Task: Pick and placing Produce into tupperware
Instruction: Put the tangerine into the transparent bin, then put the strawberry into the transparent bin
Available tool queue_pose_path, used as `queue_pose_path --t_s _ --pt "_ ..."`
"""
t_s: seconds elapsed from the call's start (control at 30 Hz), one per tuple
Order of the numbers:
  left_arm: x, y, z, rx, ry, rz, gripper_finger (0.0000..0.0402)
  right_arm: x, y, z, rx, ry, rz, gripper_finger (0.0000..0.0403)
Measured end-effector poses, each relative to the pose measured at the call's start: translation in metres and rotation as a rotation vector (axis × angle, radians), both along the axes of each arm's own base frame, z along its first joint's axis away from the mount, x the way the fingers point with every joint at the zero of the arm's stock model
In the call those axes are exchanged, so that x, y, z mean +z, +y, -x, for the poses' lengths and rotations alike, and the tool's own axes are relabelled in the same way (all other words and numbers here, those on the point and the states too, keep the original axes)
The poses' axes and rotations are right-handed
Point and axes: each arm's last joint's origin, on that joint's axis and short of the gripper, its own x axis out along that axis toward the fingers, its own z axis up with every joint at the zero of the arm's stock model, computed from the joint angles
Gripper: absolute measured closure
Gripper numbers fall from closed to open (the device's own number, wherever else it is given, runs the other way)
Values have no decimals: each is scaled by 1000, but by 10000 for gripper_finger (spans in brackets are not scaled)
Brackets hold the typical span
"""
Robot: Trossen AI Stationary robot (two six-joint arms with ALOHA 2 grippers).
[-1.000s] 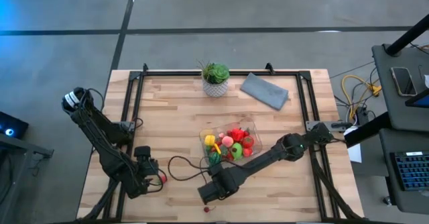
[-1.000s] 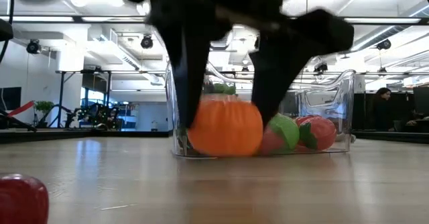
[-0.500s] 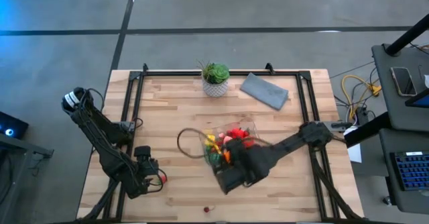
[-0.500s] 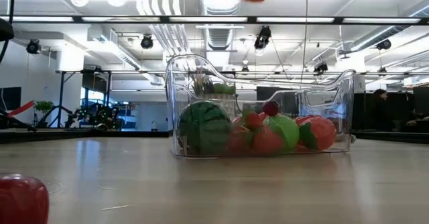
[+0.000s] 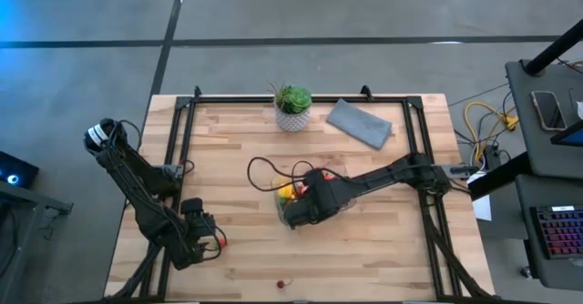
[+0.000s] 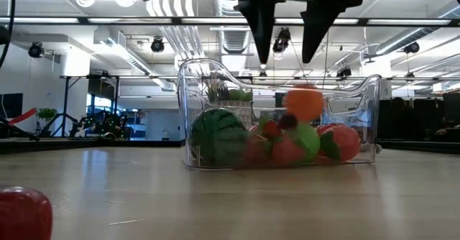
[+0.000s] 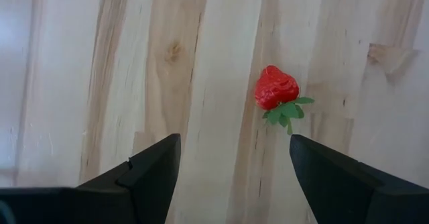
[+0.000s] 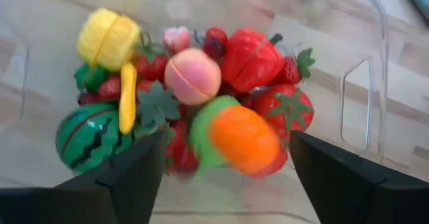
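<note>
Release step: the right claw [image 6: 289, 42] hangs above the tupperware [image 6: 363, 100], fingers apart and empty, with an orange fruit [image 8: 244, 138] just beneath it, judged to be dropping onto the produce [image 8: 193, 76] piled inside near the surface's [image 5: 228, 140] middle. The left claw [image 7: 234, 167], fingers apart, waits low at the surface's front left over a strawberry [image 7: 276, 88]. The next move probably calls for fetching what lies outside: this strawberry and a small red piece [image 5: 280, 284] at the front edge.
</note>
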Motion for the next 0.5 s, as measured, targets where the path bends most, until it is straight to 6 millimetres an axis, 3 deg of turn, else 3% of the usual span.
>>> queue_pose_path --t_s 0.23,0.5 --pt "0 0 0 4 7 6 136 18 9 -1 25 -91 44 58" --pt "-10 -15 -10 -125 -50 34 136 38 55 15 182 -163 60 55"
